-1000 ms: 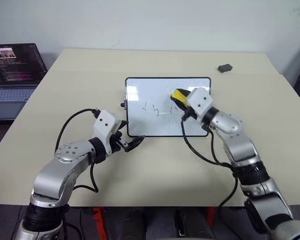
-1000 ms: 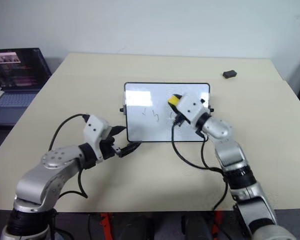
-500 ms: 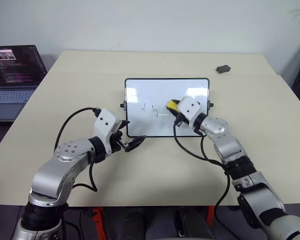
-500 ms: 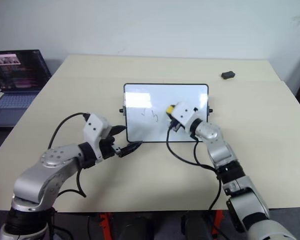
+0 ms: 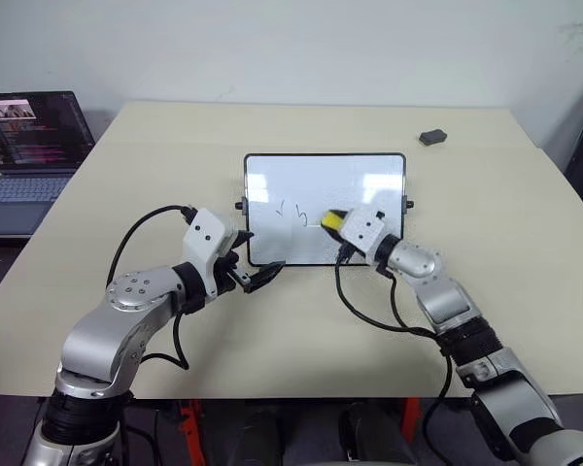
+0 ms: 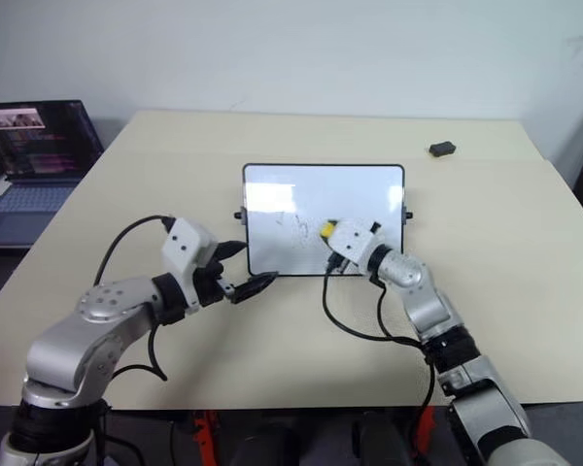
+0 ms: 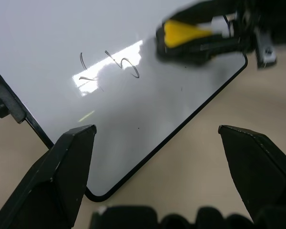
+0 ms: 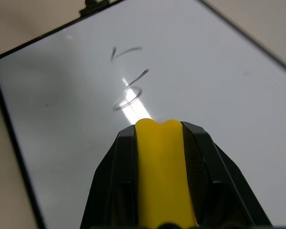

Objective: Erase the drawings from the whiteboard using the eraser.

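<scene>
The whiteboard [image 5: 272, 175] stands tilted on the table, black-framed. Two small dark drawings [image 5: 291, 211] sit in its middle left, also seen in the wrist views [image 7: 109, 67] [image 8: 128, 76]. My right gripper [image 5: 337, 224] is shut on the yellow eraser [image 5: 335, 220], just to the right of the squiggles and low over the board. Whether the eraser [image 8: 162, 167] touches the surface I cannot tell. My left gripper [image 5: 263, 277] is open at the board's near left corner, its fingers [image 7: 62, 176] spread wide over the near edge.
A small dark grey block [image 5: 432, 137] lies at the table's far right. An open laptop [image 5: 29, 146] stands on a lower surface to the left. The beige table [image 5: 301, 330] ends close in front of my arms.
My right gripper has carried the eraser left and toward the board's near edge, and lower. It now stands where the right-hand mark showed. The left arm has kept still.
</scene>
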{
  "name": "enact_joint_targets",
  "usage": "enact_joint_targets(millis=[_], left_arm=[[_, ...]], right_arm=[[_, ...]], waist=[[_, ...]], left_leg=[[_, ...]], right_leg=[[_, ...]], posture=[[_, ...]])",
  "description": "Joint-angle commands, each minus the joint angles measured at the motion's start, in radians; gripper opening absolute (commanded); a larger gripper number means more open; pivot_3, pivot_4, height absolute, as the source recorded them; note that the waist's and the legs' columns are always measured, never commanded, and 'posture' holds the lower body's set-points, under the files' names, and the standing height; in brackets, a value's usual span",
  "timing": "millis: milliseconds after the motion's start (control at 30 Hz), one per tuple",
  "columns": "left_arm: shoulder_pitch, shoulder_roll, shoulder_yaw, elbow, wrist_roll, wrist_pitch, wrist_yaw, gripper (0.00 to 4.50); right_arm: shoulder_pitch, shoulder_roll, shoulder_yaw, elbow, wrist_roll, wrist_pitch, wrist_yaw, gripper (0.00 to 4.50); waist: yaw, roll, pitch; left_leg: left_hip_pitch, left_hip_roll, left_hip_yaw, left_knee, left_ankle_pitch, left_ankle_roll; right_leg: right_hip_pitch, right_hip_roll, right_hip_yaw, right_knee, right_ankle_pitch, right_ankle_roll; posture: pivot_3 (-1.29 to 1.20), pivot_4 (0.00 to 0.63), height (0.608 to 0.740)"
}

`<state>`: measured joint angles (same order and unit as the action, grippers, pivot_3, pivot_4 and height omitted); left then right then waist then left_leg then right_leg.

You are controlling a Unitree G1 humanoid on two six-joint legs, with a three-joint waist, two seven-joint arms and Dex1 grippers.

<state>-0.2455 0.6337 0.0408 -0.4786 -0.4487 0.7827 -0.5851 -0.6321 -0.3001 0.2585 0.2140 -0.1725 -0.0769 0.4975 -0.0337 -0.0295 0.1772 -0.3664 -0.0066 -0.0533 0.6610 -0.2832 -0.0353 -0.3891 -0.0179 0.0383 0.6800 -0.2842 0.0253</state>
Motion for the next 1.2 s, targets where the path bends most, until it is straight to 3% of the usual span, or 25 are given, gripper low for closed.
enact_joint_targets(millis=[33, 333, 533, 767, 967, 1200], left_arm=[[0.002, 0.013, 0.006, -0.017, -0.001, -0.015, -0.015, 4.5], [0.021, 0.009, 0.011, -0.027, -0.001, -0.015, -0.017, 4.5], [0.055, -0.003, 0.061, -0.023, -0.01, -0.028, 0.001, 4.5], [0.091, -0.069, 0.128, -0.021, -0.052, -0.036, 0.045, 4.5], [0.123, -0.091, 0.12, -0.011, -0.027, -0.097, 0.051, 4.5], [0.128, -0.104, 0.13, -0.003, -0.03, -0.129, 0.075, 4.5]], right_arm=[[-0.083, -0.015, -0.068, -0.042, 0.028, -0.032, -0.019, 0.98], [-0.095, 0.006, -0.074, 0.139, 0.023, -0.053, -0.038, 0.98], [0.026, 0.023, -0.099, -0.107, 0.118, 0.086, 0.012, 0.98], [0.33, 0.025, -0.113, -0.511, 0.217, 0.365, 0.001, 0.98], [0.502, 0.008, -0.103, -0.619, 0.194, 0.406, -0.041, 0.98], [0.578, 0.046, -0.128, -0.689, 0.209, 0.468, -0.125, 0.98]], waist=[[-0.001, 0.0, 0.0], [0.002, 0.0, 0.001], [0.001, 0.001, 0.001], [0.006, 0.001, 0.001], [0.005, 0.001, 0.001], [0.003, 0.001, 0.001]], left_leg=[[0.0, 0.0, 0.0, 0.0, 0.0, 0.0], [-0.001, 0.0, 0.0, -0.001, 0.0, 0.0], [-0.001, 0.0, 0.0, -0.001, 0.0, 0.0], [-0.002, 0.0, -0.001, 0.0, -0.001, 0.0], [-0.001, 0.0, -0.001, -0.001, 0.0, 0.0], [-0.001, 0.0, -0.001, -0.001, 0.0, 0.0]], right_leg=[[0.0, 0.0, 0.0, 0.0, 0.0, 0.0], [0.0, 0.0, 0.0, -0.001, -0.001, 0.0], [0.0, 0.0, 0.0, -0.001, -0.001, 0.0], [0.0, -0.001, -0.001, -0.002, -0.001, 0.0], [0.001, -0.001, -0.001, -0.001, -0.001, 0.0], [0.001, -0.001, 0.0, -0.001, -0.001, 0.0]], posture=[[0.0, 0.15, 0.74], [0.0, 0.15, 0.74], [0.0, 0.15, 0.74], [0.0, 0.15, 0.74], [0.0, 0.15, 0.74], [0.0, 0.15, 0.74]])
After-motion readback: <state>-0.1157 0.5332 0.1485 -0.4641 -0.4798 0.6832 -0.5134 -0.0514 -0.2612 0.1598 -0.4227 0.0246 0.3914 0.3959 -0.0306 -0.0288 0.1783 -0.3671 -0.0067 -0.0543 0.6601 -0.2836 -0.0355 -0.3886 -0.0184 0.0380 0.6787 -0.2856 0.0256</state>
